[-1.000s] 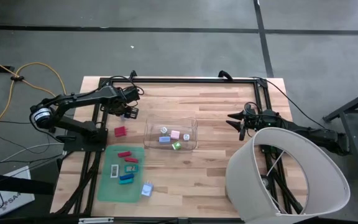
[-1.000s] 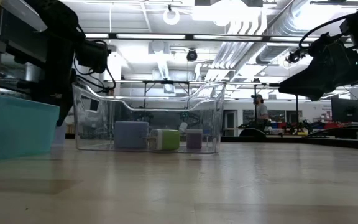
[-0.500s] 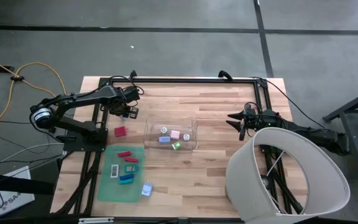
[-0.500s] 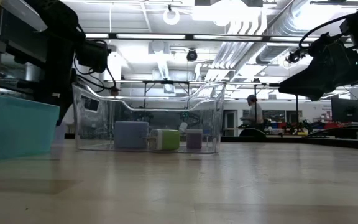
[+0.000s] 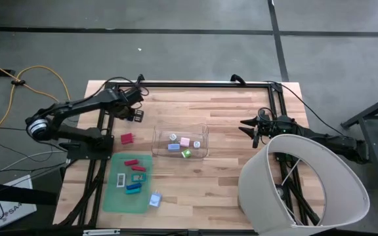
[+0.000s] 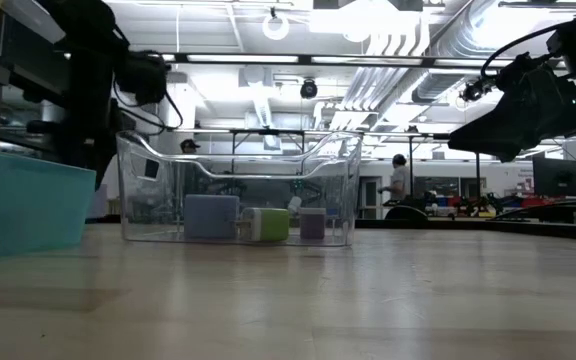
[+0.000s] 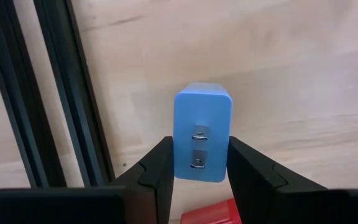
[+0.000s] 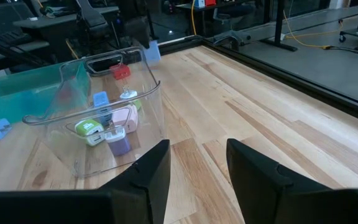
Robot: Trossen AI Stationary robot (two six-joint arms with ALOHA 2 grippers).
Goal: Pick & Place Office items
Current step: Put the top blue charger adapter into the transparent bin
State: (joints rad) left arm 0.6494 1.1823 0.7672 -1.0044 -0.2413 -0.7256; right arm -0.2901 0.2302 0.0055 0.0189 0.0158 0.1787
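Observation:
My left gripper [image 5: 137, 115] hangs over the table's far left part, left of the clear bin [image 5: 180, 141], and is shut on a small blue block with two metal prongs [image 7: 202, 124]. Several office items lie inside the bin [image 8: 107, 127]. A red piece [image 5: 126, 138] lies on the bare wood, and red, teal, blue and white pieces lie in the green bin [image 5: 113, 196]. A pale blue piece [image 5: 155, 200] lies at the green bin's right edge. My right gripper [image 5: 250, 128] waits open to the right of the bin. My left gripper pinches the blue block between its two fingers [image 7: 160, 168], one on each long side [image 7: 179, 155]. The fingers come from above, pointing down. The pronged face looks toward the wrist camera. The block is lifted clear of the wood.
A large white shade-like cylinder [image 5: 300, 183] stands on the table's near right corner. A black frame [image 5: 189, 84] runs along the far edge and down both sides. Bare wood [image 5: 222, 177] lies between the bin and the cylinder. People move in the room beyond [image 6: 398, 180].
My left gripper has risen a little and drawn slightly toward the table's far edge, now shut on the blue block. The right arm has kept still.

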